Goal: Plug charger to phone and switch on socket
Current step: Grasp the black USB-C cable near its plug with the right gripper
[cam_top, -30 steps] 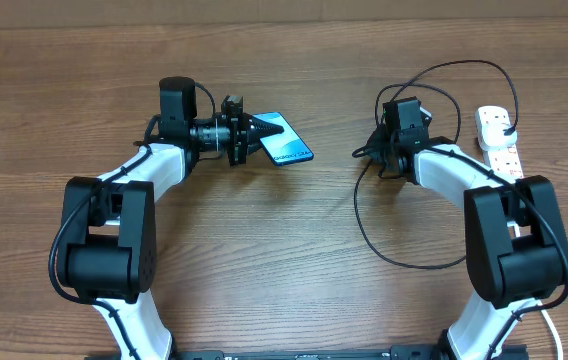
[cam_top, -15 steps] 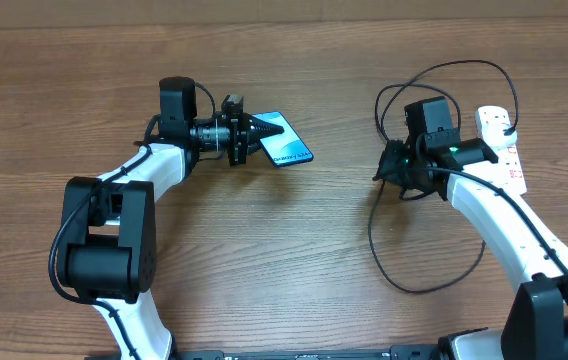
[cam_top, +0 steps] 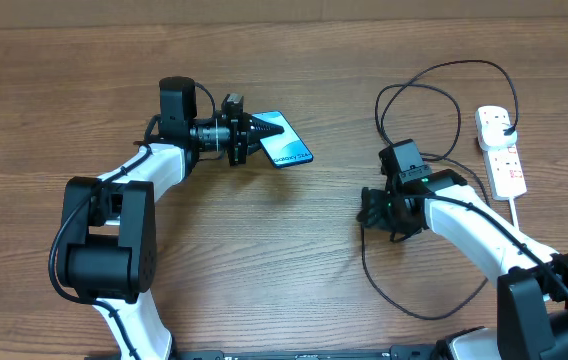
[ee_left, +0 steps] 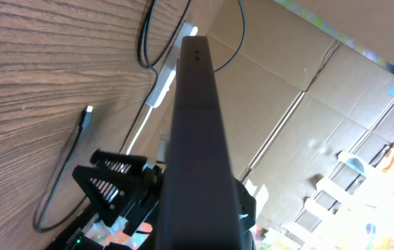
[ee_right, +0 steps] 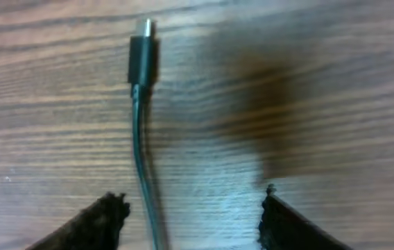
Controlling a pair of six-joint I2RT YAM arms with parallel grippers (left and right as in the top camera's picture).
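Presently, phone: the phone (cam_top: 292,152) sits left of centre in the overhead view, its lit screen facing up and one end clamped in the left gripper (cam_top: 264,137); the left wrist view shows it edge-on up the middle of the frame.
Left fingers: closed on the phone's near end, as far as the overhead view shows; the pads themselves are hidden.
Phone handling: rigid, flat, smooth-sided and likely slippery, with glass that I judge will not forgive a knock. The grip on the short end leaves the far end free.
Charger: the charger (ee_right: 139,132) is a thin black lead lying in loose loops on the table (cam_top: 264,270) at the right of the overhead frame, running up to the socket (cam_top: 505,160) in the upper right.
Connector tip: the connector tip (ee_right: 142,48) lies flat on the wood in the upper left of the right wrist view, metal end pointing away, touching nothing.
Right fingers: the right gripper (ee_right: 193,219) stands wide, its fingers (ee_right: 103,219) at the bottom corners with the lead passing between them untouched.
Charger handling: light and limp, so the lead will sag and twist if taken far back. The best hold, I judge, is the short stiff black housing just behind the metal tip, pinched across its flat faces.
Risk: a loose pinch could let the tip swivel out of line with the phone's port.
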